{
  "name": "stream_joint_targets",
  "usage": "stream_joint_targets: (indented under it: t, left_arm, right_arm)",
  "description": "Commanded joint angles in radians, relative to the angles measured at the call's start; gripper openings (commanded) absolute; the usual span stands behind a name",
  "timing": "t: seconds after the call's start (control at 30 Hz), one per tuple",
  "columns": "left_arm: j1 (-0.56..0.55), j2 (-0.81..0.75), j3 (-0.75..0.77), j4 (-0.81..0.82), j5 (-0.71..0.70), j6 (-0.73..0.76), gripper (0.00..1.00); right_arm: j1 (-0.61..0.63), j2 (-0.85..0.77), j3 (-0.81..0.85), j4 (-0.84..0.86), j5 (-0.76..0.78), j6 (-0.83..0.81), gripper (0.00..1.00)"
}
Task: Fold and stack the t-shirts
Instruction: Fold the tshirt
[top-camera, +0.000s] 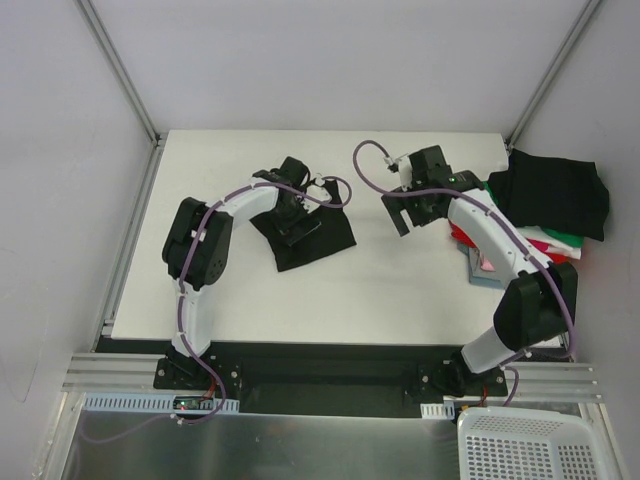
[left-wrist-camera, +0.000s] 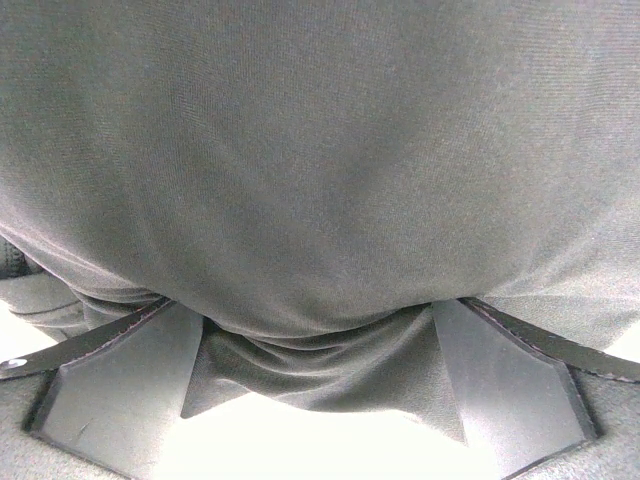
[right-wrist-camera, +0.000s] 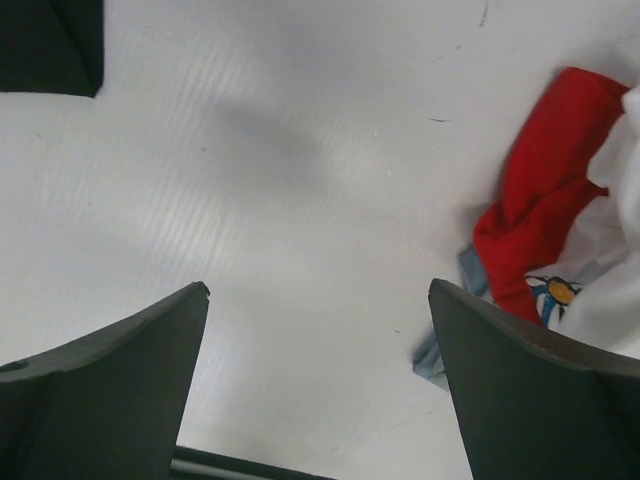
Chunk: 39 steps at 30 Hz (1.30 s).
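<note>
- Left gripper (top-camera: 297, 205): lowered onto the black t-shirt (top-camera: 318, 240) near the middle of the table (top-camera: 300, 300). In its wrist view the two fingers (left-wrist-camera: 120, 390) stand wide apart with dark cloth bulging down between them. The claw looks spread and pressed into the fabric rather than pinched on it. This pose probably flattens a fold or sets up a pinch of the edge.
- Black t-shirt: a compact, roughly square bundle tilted on the table, partly under the left wrist. It appears folded at least in part. No chest lettering shows from above.
- Right gripper (top-camera: 408, 212): held above bare table between the bundle and the pile, touching neither. Its jaws are apart and nothing is in them, as its wrist view (right-wrist-camera: 318, 290) confirms. It seems to be kept out of the way while the left arm works, yet near enough to help carry the shirt.
- Pile of folded t-shirts (top-camera: 555, 190): at the right edge of the table, with a black shirt on top. Green, white, red and pink layers show beneath it.
- Close view of the pile's near side: a white shirt lies over a red one, and a blue-grey edge (right-wrist-camera: 432, 358) lies against the table.
- Judged stage: the folding is close to done, and the bundle has yet to cross to the pile well apart on the right.
</note>
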Motion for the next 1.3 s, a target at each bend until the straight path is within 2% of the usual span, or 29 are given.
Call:
stream_joint_targets:
  t: [0.0,0.2,0.67,0.97,1.27]
  left_arm:
    - [-0.007,-0.019,-0.041,-0.078,0.017,-0.014,0.95]
    - [-0.007,-0.031,-0.032,-0.063,0.011,-0.031,0.95]
    - [-0.010,-0.076,-0.040,-0.036,-0.018,-0.033,0.96]
    - [-0.047,-0.032,0.005,-0.031,-0.025,-0.033,0.96]
    - [-0.087,0.016,0.062,-0.032,-0.038,-0.034,0.96]
  right_arm:
    - [-0.112,0.081,0.119,-0.015,-0.286,0.090,0.96]
    - [-0.203,0.317,0.344,-0.087,-0.545,0.157,0.96]
    - [-0.200,0.701,0.656,-0.132,-0.803,0.254,0.97]
    - [-0.185,0.787,0.719,-0.140,-0.881,0.278,0.97]
    - [-0.171,0.785,0.673,-0.117,-0.894,0.281,0.98]
